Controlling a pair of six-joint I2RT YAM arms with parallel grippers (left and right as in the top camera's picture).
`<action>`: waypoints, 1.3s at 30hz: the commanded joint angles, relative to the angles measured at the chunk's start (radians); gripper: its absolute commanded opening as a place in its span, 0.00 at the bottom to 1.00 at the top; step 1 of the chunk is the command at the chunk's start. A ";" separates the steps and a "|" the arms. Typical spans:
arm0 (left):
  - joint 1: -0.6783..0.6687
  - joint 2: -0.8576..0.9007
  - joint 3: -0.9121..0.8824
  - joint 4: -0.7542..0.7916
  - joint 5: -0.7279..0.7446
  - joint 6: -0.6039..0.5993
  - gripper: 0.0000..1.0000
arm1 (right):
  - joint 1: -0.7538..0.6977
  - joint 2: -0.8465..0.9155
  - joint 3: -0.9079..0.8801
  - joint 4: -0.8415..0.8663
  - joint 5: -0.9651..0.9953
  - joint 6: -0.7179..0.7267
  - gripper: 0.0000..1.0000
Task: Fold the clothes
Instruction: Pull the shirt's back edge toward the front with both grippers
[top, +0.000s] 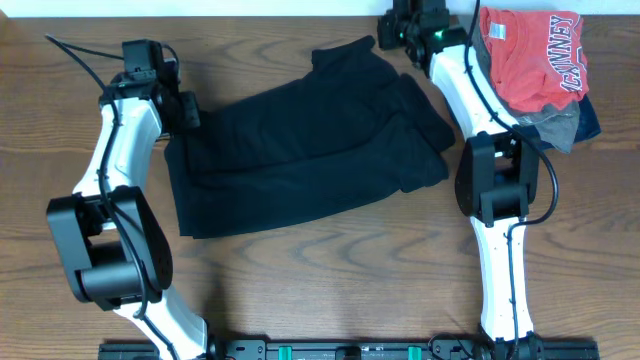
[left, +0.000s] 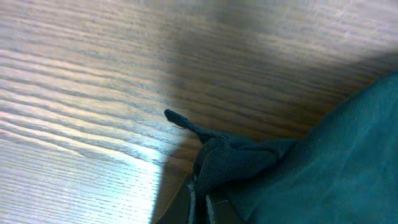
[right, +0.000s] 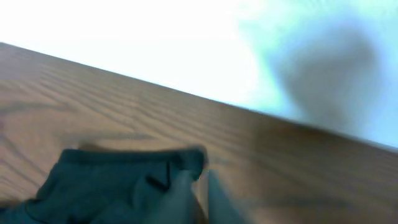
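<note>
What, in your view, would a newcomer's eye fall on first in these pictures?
First, the large black garment, roughly folded across the middle of the wooden table. Next, the red shirt with white lettering, heaped on grey and navy garments at the far right corner. The left gripper is shut on the black garment's left edge; the right gripper is by its far corner.

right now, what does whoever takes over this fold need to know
Left gripper: shut, pinching the black garment at its left edge.
Right gripper: at the garment's far corner; view blurred, grip unclear.
Garment lies mid-table, seemingly doubled into a rough band, rumpled on the right.
Left to do: smooth it and finish the folds. The red shirt pile is not part of this.
</note>
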 joint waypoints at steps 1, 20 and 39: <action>0.001 -0.038 0.010 0.002 -0.015 -0.006 0.06 | 0.013 0.042 0.009 0.011 -0.024 -0.071 0.40; 0.002 -0.037 0.010 -0.016 -0.015 -0.029 0.06 | 0.064 0.230 0.009 0.166 -0.039 -0.036 0.32; 0.002 -0.073 0.010 -0.024 -0.016 -0.028 0.06 | 0.003 0.217 0.562 -0.481 -0.045 -0.094 0.01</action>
